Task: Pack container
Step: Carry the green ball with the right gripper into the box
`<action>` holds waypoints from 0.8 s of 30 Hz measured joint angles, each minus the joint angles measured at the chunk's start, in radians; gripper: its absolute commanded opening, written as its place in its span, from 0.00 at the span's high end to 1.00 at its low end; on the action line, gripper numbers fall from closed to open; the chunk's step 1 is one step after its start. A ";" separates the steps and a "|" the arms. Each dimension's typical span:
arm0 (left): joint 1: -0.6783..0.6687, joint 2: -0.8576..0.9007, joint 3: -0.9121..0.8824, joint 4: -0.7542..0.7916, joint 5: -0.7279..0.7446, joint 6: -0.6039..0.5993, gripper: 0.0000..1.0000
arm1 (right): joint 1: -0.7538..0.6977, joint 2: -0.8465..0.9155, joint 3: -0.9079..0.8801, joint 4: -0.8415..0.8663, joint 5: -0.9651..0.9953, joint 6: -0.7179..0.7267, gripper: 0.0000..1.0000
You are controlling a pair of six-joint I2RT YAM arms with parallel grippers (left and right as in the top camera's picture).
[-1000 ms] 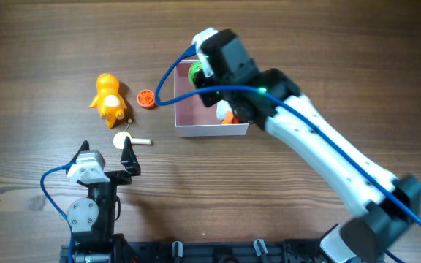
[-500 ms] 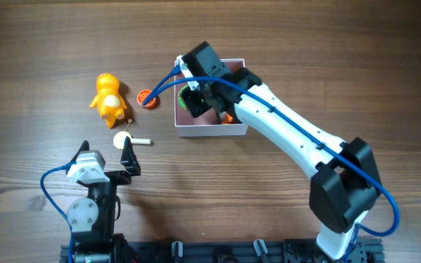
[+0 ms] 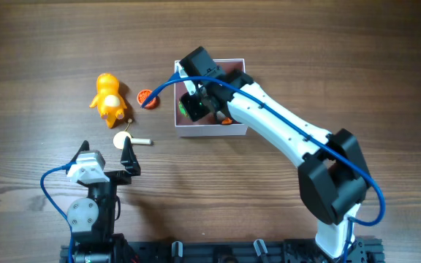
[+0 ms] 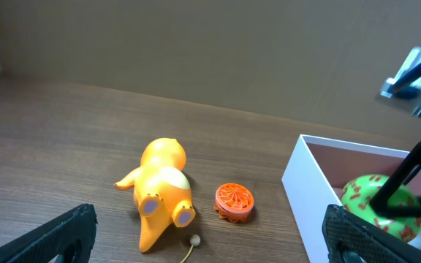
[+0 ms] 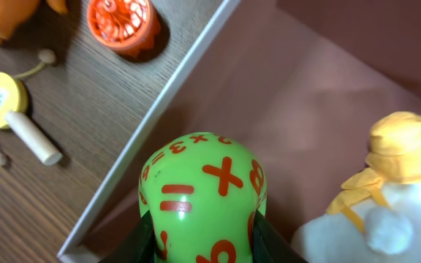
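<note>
Overhead: container [image 3: 212, 131] mid-table, right of the loose toys. Right gripper [image 3: 196, 104] is down inside its left half, clamped on a green ball [image 3: 193, 109]. Outside: duck [image 3: 108, 95], orange disc [image 3: 145, 96] just beside the container's left wall, small drum [image 3: 122, 139] with its stick. Left gripper [image 3: 108, 155] parked near the front edge, jaws wide, holding nothing.

Left wrist: duck on its back, disc between it and the container wall [image 4: 307, 197]. Ball [image 4: 375, 204] sits low behind that wall, dark fingers on it.

Right wrist: ball [image 5: 203, 193] pinched between both fingers, over the pinkish floor, close to the left wall [image 5: 159, 124]. A white plush [image 5: 393, 197] with a yellow hat lies just to the right.

Risks, as I judge them: the ball is round, so let go from any height it may bounce or roll against the plush. Opening fingers could catch the thin wall and shove the light container.
</note>
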 measured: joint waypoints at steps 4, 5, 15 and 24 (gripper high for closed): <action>0.000 0.000 0.000 0.000 0.000 0.000 0.00 | 0.000 0.007 0.000 0.000 0.000 0.000 0.95; 0.000 0.000 0.000 0.000 0.000 0.000 0.00 | 0.000 0.007 0.000 0.000 0.000 0.000 0.95; 0.000 0.000 0.000 0.000 0.000 0.000 0.00 | 0.003 0.007 0.000 -0.007 -0.029 -0.002 0.46; 0.000 0.000 0.000 0.000 0.000 0.000 0.00 | 0.003 0.007 0.000 -0.012 -0.037 -0.003 0.34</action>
